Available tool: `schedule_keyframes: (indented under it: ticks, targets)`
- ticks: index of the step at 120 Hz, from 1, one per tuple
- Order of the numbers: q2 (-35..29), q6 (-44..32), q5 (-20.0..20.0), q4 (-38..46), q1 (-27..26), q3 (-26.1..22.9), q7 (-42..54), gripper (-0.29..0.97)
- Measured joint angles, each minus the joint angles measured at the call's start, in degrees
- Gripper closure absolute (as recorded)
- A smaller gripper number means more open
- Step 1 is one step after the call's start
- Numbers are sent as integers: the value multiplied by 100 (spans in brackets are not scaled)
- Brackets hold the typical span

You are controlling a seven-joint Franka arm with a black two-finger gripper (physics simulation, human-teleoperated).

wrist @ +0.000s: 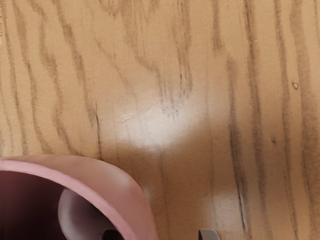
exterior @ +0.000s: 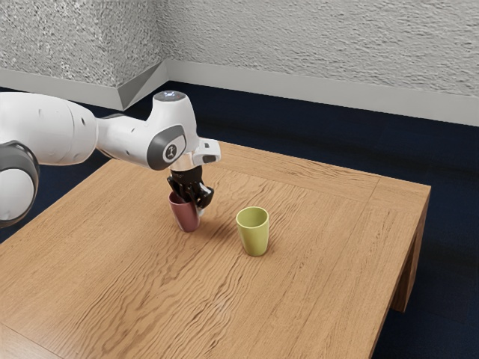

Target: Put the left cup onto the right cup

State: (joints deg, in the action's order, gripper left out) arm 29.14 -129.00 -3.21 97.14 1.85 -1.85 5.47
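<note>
Gripper (exterior: 196,199) astride maroon cup (exterior: 184,216) rim, near green cup (exterior: 253,231).

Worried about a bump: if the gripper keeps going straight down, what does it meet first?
The gripper points down over the red cup; likely that cup's wall first, then the table.

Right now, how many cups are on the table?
2. The maroon cup is under the pincer; the green cup stands apart toward the exterior view's right. None seems hidden.
</note>
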Motion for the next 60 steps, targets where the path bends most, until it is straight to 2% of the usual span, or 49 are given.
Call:
schedule_keyframes:
  ticks: [33,60]
  targets:
    - [0,-31,4,0,0,17,0,73]
    - [0,-38,-43,0,0,18,-37,77]
